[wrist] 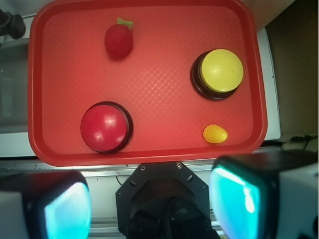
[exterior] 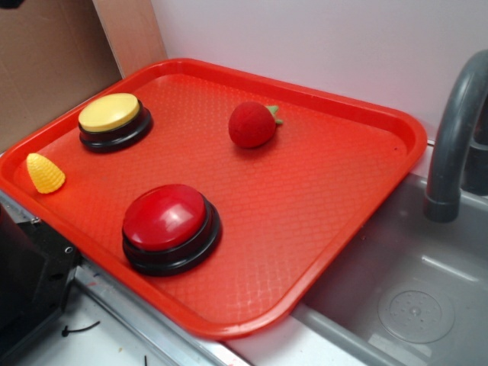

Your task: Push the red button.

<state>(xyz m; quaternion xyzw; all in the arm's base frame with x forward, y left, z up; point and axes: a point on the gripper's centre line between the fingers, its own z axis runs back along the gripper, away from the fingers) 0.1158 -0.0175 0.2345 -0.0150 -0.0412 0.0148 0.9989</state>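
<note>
The red button sits untouched near the front edge of the red tray, well apart from the yellow button and strawberry toy, while the tool hangs high above, fingers spread wide, presumably to survey before descending.

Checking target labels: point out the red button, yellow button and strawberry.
red button [exterior: 165, 216], exterior view, middle of the dome.
yellow button [exterior: 110, 111], exterior view, top of the yellow dome.
strawberry [exterior: 251, 124], exterior view, middle of the fuzzy red body.
</note>
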